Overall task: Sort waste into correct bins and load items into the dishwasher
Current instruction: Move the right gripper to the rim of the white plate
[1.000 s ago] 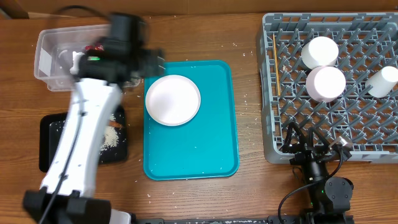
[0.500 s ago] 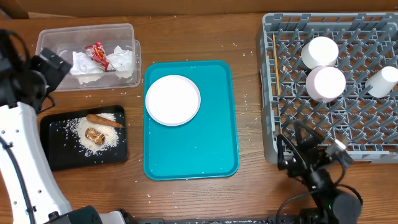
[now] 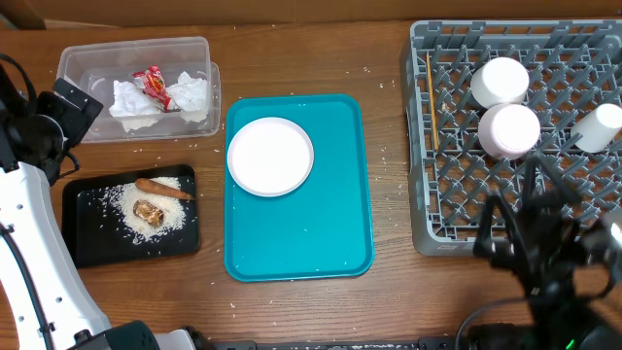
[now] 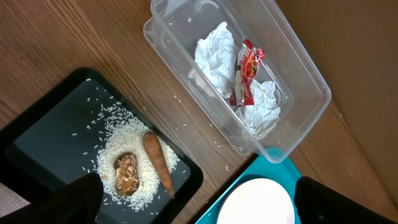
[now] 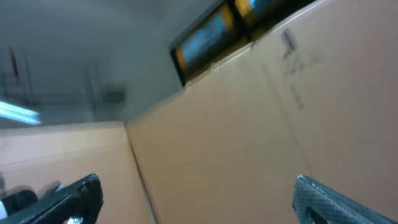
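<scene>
The clear tub at the back left holds crumpled napkins and a red-and-silver wrapper. The black tray holds rice, a brown stick and a brown lump. A white plate lies on the teal tray. The grey rack holds two bowls, a cup and a wooden stick. My left gripper is open and empty, high over the tub and black tray. My right gripper is open and empty, tilted upward at the rack's front edge.
Loose rice grains lie scattered on the wooden table around the trays. A cardboard wall stands behind the table and fills the right wrist view. The left wrist view also shows the plate on the teal tray.
My left arm has swung away from over the tub to the far left edge. My right arm has moved right and tilted upward near the rack's front edge.
</scene>
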